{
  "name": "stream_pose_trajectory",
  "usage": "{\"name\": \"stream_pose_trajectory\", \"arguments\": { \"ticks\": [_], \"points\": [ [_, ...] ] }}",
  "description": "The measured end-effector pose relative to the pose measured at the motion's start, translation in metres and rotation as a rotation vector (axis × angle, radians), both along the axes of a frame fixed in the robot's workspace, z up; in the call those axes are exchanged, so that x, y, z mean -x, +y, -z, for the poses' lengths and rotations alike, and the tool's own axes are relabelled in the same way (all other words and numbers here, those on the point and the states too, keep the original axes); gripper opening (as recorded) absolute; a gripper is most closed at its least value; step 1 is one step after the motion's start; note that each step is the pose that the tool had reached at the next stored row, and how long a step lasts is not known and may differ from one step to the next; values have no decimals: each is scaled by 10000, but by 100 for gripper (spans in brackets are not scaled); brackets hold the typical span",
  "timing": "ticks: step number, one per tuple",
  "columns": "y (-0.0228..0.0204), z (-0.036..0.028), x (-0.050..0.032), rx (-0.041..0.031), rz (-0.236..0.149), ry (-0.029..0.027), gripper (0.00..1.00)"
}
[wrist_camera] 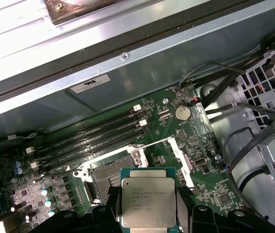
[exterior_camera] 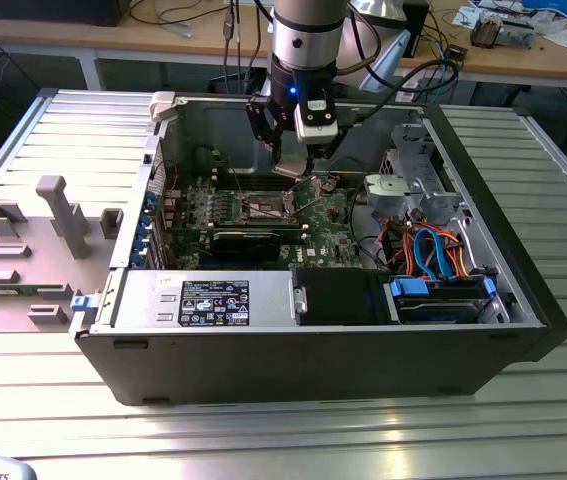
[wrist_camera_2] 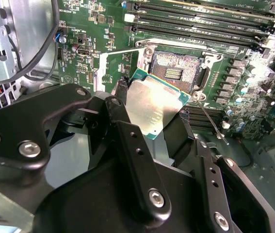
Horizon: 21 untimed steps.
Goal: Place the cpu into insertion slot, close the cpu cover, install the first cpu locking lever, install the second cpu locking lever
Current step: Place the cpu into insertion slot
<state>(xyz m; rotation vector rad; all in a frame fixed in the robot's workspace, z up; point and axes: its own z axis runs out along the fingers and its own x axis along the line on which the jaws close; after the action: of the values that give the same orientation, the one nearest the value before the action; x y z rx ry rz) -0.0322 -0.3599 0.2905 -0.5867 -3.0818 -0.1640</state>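
Your claw [exterior_camera: 288, 160] is clamped on the cpu [wrist_camera_2: 152, 104] by two opposite edges, holding it just above the open slot [wrist_camera_2: 176, 68], unseated; it looks light, stiff and fragile, so the edges, never the contacts, are where to grip.

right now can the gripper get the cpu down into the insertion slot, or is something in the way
Probably yes. The gripper holds the cpu close above the insertion slot, whose dark middle lies bare, with the cpu cover open to one side. Nothing seems to lie between them.
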Motion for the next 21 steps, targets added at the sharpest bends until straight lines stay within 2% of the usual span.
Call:
{"name": "stream_pose_trajectory", "arguments": {
  "ticks": [21],
  "points": [
    [0, 5, 0, 1, 121, 0, 54]
  ]
}}
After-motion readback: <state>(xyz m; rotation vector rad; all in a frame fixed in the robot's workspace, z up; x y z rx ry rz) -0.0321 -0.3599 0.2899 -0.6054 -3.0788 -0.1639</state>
